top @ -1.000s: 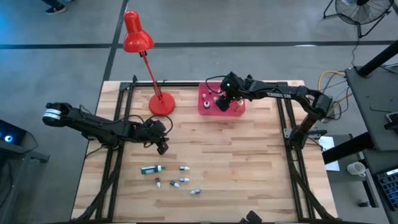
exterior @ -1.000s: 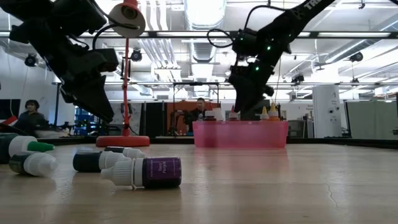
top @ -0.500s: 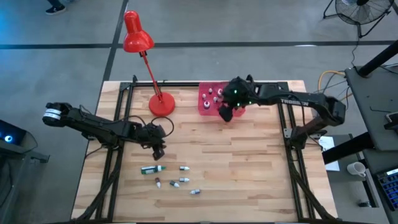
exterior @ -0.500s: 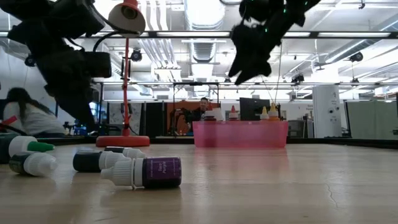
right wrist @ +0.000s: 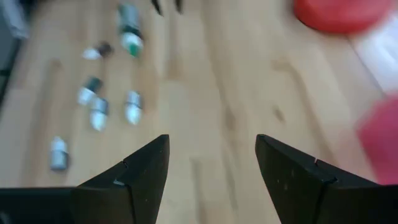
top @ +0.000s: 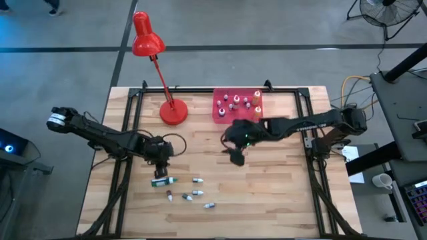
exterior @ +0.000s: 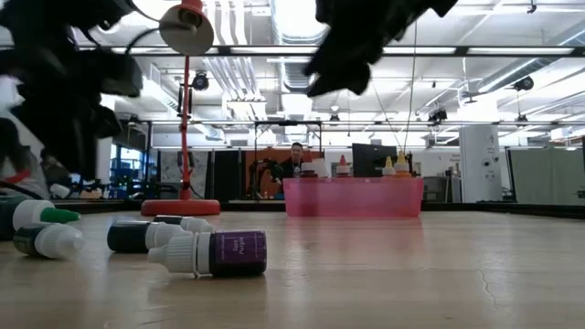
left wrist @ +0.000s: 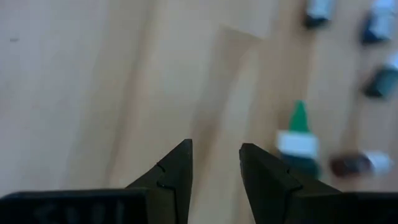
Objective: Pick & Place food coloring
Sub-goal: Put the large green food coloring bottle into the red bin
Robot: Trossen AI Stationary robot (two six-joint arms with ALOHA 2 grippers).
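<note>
Several small food coloring bottles lie on their sides on the wooden table near its front: a dark green one [top: 162,181] [left wrist: 297,140], and small whitish ones [top: 197,179] [top: 193,194] [top: 209,205]. More bottles stand upright in the pink tray [top: 218,112] at the back. My left gripper [top: 160,163] [left wrist: 214,149] hangs open just behind the green bottle, pointing steeply down, with nothing between its fingers. My right gripper [top: 236,159] [right wrist: 211,140] is open and empty above the table's middle, in front of the tray.
A red desk lamp stands with its base [top: 173,111] left of the tray, its head out past the far edge. In the low view a purple-labelled bottle [exterior: 219,253] lies nearest. Bare wood lies between the loose bottles and the tray.
My right gripper has swung away from above the pink tray toward the near edge and now hangs over the table's middle, a little higher. My left gripper has shifted slightly toward the table's left, nearer the green bottle, and tipped more steeply down.
</note>
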